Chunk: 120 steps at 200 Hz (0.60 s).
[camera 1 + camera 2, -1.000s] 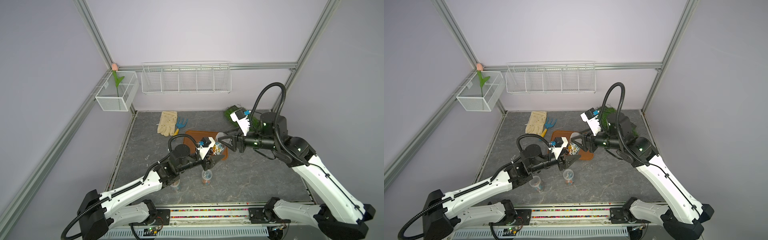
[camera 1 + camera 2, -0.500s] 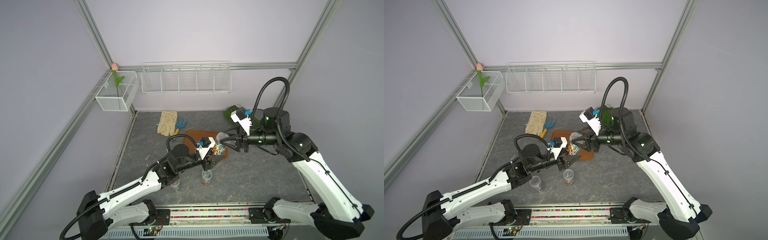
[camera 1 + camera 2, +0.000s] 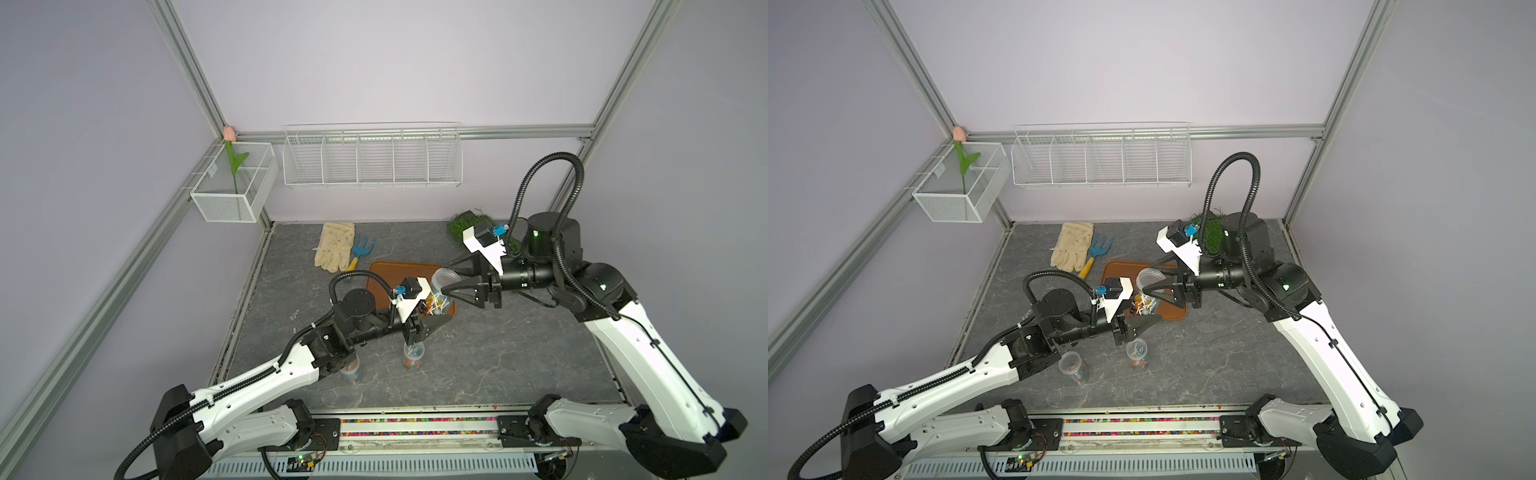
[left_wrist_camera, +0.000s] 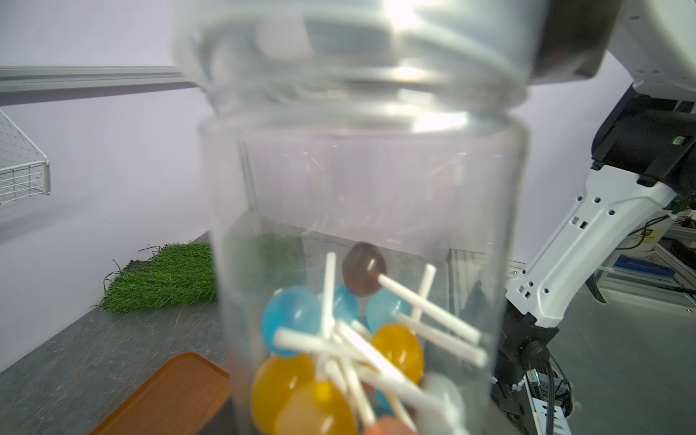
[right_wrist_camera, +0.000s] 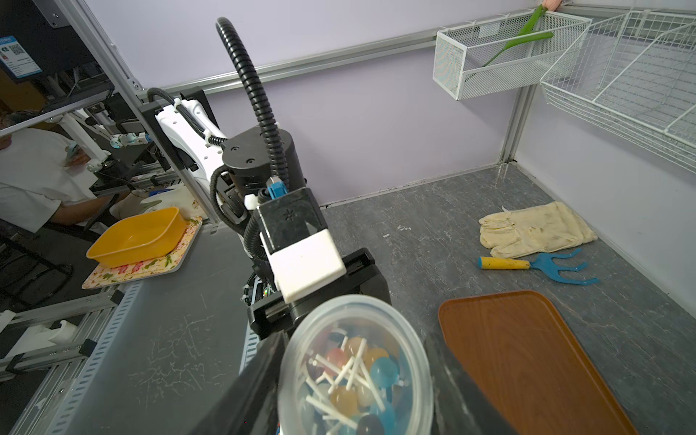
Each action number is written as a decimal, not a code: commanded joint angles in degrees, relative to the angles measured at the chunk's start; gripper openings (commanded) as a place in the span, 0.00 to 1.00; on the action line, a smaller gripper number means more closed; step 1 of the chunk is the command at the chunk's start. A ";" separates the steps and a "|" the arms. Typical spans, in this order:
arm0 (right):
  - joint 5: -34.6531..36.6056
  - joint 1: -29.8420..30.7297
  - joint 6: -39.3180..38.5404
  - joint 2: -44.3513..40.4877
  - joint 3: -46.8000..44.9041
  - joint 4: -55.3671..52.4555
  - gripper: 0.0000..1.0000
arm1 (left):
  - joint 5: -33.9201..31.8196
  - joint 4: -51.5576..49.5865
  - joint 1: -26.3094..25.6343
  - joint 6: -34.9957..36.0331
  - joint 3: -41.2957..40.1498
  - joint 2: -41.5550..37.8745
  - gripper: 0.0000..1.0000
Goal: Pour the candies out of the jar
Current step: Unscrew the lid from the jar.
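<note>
Right arm (image 3: pixel 602 291) rose, its claw (image 3: pixel 447 276) clamping round clear lid (image 5: pixel 356 361)

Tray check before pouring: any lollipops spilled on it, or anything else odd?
Nothing stands out. The brown tray is bare where visible, and the lollipops all lie inside the held jar.

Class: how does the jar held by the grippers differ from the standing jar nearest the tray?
The held jar is lifted off the table; the standing jar rests on it. The left gripper clamps the held jar, the right gripper its lid; the standing jar is untouched. Both are clear, holding lollipops.
</note>
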 commanded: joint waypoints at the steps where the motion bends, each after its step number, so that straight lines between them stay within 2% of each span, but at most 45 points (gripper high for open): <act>1: -5.18 0.76 -1.16 -0.54 -0.18 -0.90 0.55 | -1.93 0.51 0.23 -1.16 1.12 0.63 0.45; 13: -4.94 0.89 -0.52 -0.87 -0.52 -0.46 0.62 | -2.01 1.13 0.23 -1.21 0.99 0.66 0.46; 31: -3.79 0.89 0.39 -1.40 -0.80 -0.17 0.87 | -2.61 2.18 0.23 -1.25 0.50 0.54 0.45; 44: -2.56 0.89 1.10 -2.08 -1.02 0.12 0.95 | -3.06 2.65 0.23 -1.29 0.16 0.47 0.45; 72: 3.60 0.74 5.80 -3.60 -1.12 2.15 1.00 | -3.58 2.47 0.22 -1.15 0.11 0.45 0.45; 91: 9.26 0.72 10.45 -3.97 -0.76 3.44 0.99 | -4.09 2.79 0.23 -1.15 -0.22 0.43 0.45; 120: 13.60 0.83 17.28 -4.15 -0.71 4.68 0.96 | -5.12 3.01 0.23 -0.90 -0.76 0.43 0.46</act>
